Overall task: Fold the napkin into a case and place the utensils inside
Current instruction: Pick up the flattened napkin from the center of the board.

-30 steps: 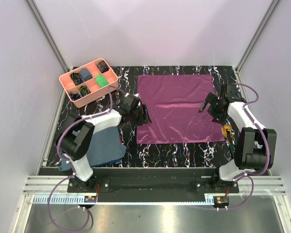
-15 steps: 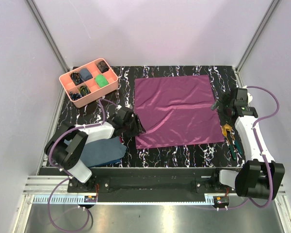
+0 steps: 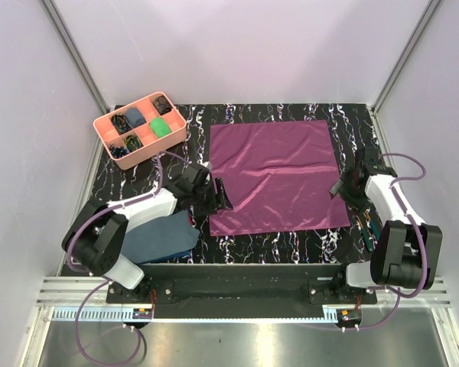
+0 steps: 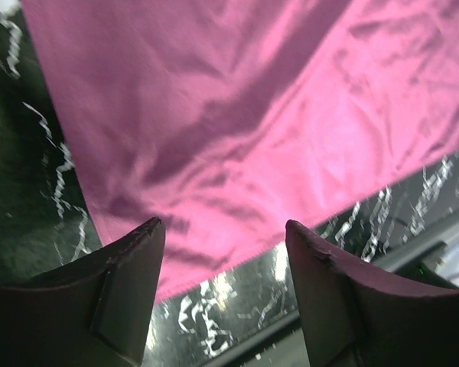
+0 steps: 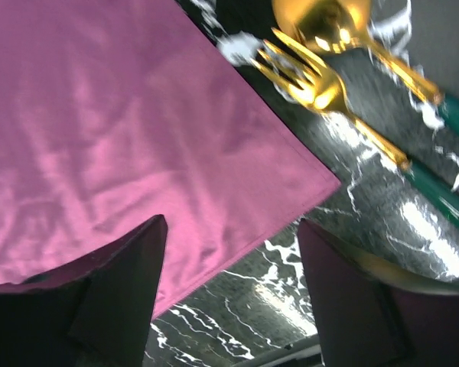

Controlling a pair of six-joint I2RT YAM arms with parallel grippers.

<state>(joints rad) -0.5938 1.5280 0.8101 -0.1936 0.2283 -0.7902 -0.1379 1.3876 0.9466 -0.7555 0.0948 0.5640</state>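
Napkin (image 3: pixel 271 176) spread flat, no fold started yet

My left pincer (image 4: pixel 222 229) and right pincer (image 5: pixel 231 225) both gape wide, empty, one over each near corner so I can lift that edge evenly, I reckon; utensils (image 5: pixel 319 90) wait just off its right edge.

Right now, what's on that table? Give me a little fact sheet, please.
Napkin: purple, spread flat, unfolded
Utensils: gold fork and spoon, green handles, beside napkin's right edge
Left tool: open, over napkin's near-left corner
Right tool: open, over napkin's near-right corner
Tray: pink, far left
Blue cloth: near left
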